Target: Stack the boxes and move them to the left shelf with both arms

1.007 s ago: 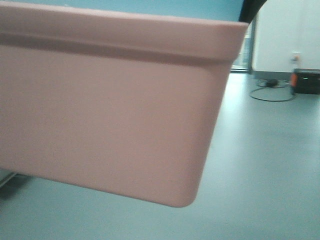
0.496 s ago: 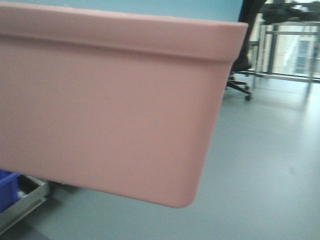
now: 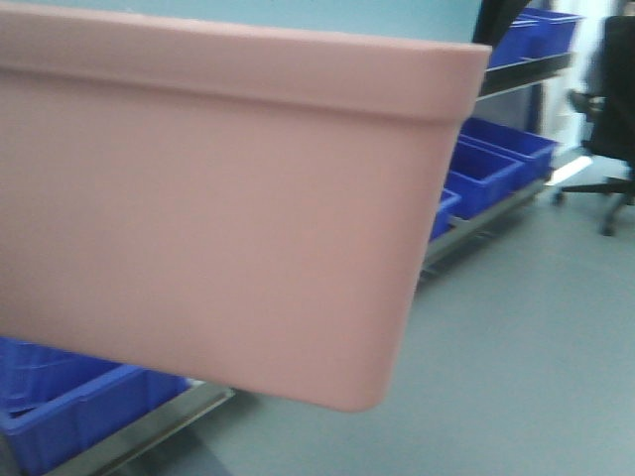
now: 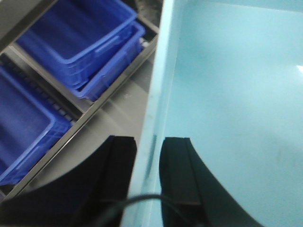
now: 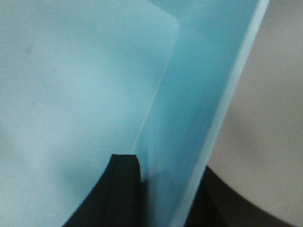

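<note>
Though it hangs clear of the floor, the salmon pink box fills the front view, the light blue box apparently nested in it. On the blue one, the left hand and right hand each clamp a side wall, one finger inside, one outside. Stiff, smooth, probably light plastic; opposite rims give the surest hold. Dark blue crates sit on racks behind.

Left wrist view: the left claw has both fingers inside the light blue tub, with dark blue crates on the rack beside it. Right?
Not both. The left wrist view shows the left claw straddling the wall of the light blue tub, one finger inside and one outside. The dark blue crates on the rack beside it are as you say.
</note>
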Controlling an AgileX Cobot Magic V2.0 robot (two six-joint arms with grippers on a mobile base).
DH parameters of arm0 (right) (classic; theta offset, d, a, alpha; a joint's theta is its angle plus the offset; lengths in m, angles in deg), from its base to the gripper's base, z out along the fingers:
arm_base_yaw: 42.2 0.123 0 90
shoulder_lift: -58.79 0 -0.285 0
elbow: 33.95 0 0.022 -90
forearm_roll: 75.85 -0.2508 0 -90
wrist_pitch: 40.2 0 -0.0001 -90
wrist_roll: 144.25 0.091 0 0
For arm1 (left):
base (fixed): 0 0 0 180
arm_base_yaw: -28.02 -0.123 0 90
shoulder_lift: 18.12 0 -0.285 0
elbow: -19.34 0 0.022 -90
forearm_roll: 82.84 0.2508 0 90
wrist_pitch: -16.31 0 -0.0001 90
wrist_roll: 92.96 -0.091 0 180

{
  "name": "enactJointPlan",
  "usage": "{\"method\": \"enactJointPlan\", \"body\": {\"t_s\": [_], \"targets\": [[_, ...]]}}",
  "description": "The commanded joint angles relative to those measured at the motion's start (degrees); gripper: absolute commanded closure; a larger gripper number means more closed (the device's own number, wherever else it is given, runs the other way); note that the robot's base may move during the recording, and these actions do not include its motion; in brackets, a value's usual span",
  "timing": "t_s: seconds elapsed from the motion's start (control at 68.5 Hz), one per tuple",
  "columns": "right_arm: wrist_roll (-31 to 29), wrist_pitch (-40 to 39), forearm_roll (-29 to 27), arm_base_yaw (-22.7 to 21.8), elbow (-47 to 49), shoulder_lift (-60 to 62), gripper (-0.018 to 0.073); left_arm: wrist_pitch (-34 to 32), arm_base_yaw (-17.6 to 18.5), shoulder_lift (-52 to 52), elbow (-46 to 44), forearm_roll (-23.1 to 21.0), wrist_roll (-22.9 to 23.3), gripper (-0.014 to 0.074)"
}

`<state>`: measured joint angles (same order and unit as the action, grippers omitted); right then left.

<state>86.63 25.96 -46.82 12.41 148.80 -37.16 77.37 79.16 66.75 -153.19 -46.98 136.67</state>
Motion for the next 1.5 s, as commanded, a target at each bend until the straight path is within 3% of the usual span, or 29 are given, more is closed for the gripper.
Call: {"method": "enactJointPlan", "body": {"t_s": [0.0,1.488], "targets": [[1.13,-15.58,1.43,1.07,2.87,1.72,0.0503,-14.65,3.13,-1.73,-2.54,-5.42,-1.58,0.0608],[1.13,-15.58,1.43,1.07,2.87,1.72,0.0503,-14.65,3.13,-1.73,-2.54,-5.42,-1.58,0.0608]]}}
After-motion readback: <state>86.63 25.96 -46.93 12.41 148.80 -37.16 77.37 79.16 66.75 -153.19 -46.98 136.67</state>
